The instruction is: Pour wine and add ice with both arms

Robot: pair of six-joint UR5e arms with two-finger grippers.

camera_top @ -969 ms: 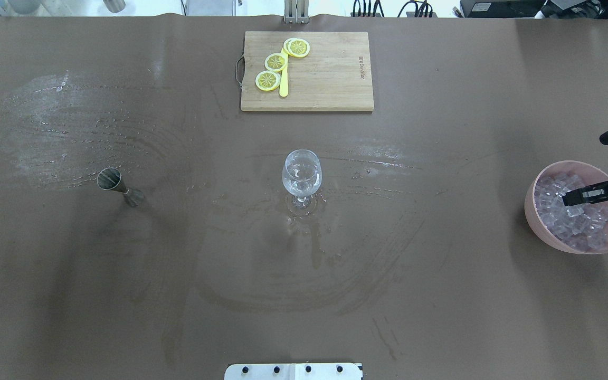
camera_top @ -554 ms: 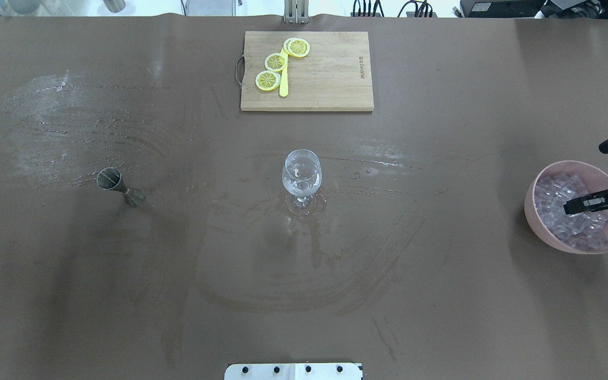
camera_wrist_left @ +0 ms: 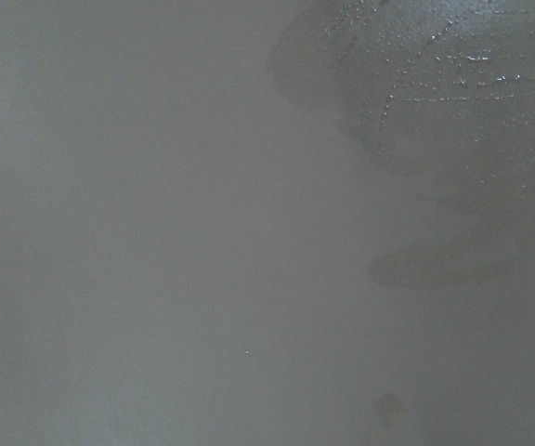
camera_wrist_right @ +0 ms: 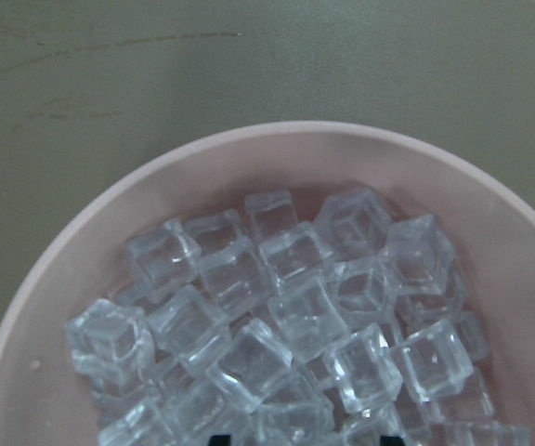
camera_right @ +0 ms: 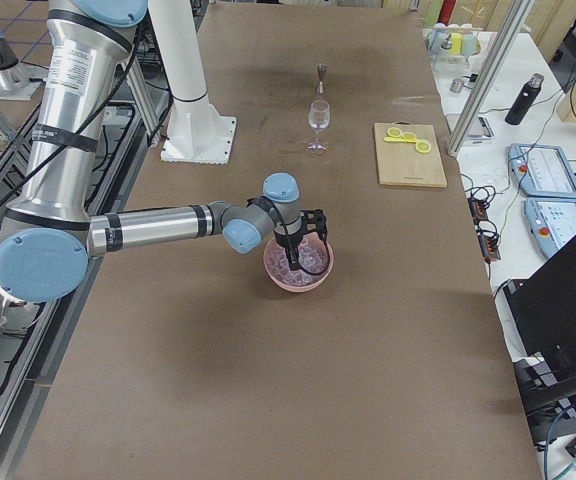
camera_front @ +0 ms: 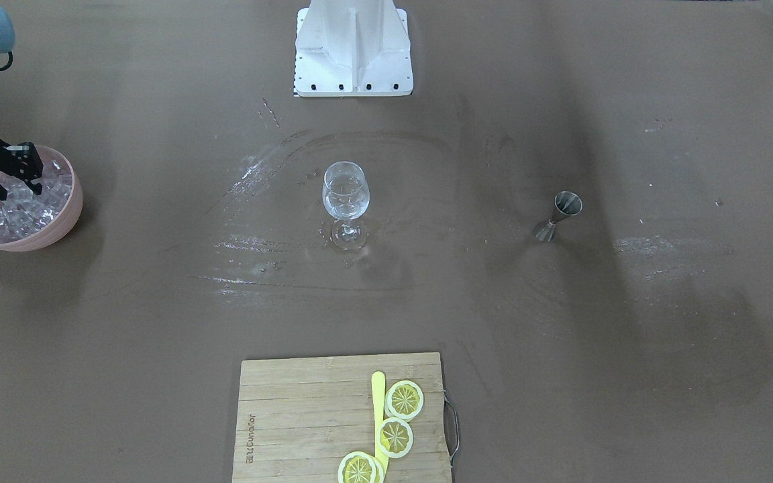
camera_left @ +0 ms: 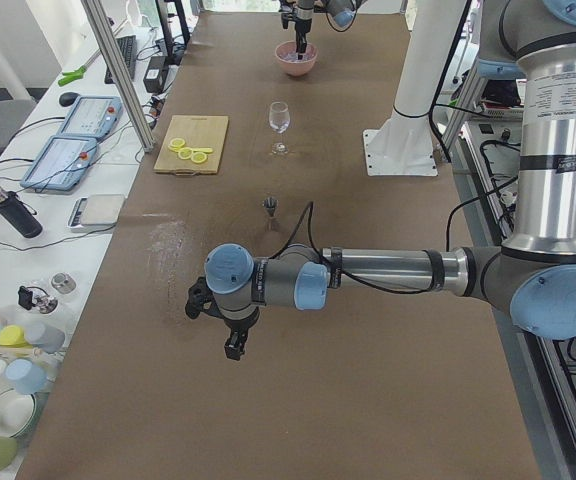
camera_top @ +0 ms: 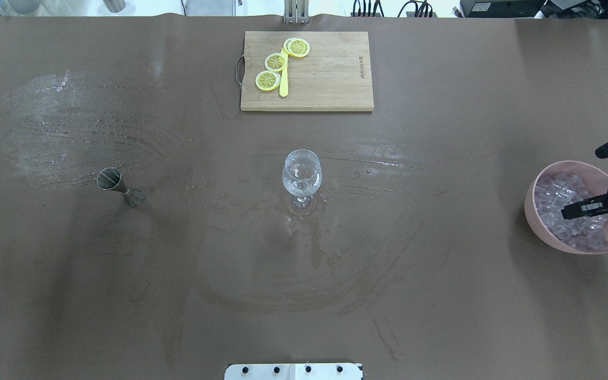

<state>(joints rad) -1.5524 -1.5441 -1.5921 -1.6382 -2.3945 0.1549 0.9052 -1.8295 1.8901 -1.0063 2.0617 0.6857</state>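
- The ice, a whitish heap of small clear cubes, lies in a pink bowl directly beneath the right gripper.
- That gripper's two black fingers stand apart and point down into the bowl, with cubes below the gap and nothing clamped. I cannot tell whether the tips touch the ice.
- A stemmed wine glass stands upright at the middle of the brown table, well apart from those fingers, on the side toward the left arm.
- A small metal jigger stands beyond the glass, farther still from the right fingers.
- A wooden cutting board lies at the table edge opposite the robot, well apart from both grippers. It carries lemon slices and a yellow stick.
- The left gripper hangs over bare table, well apart from the jigger. Only a side view shows it, so I cannot tell whether its fingers are apart or together.
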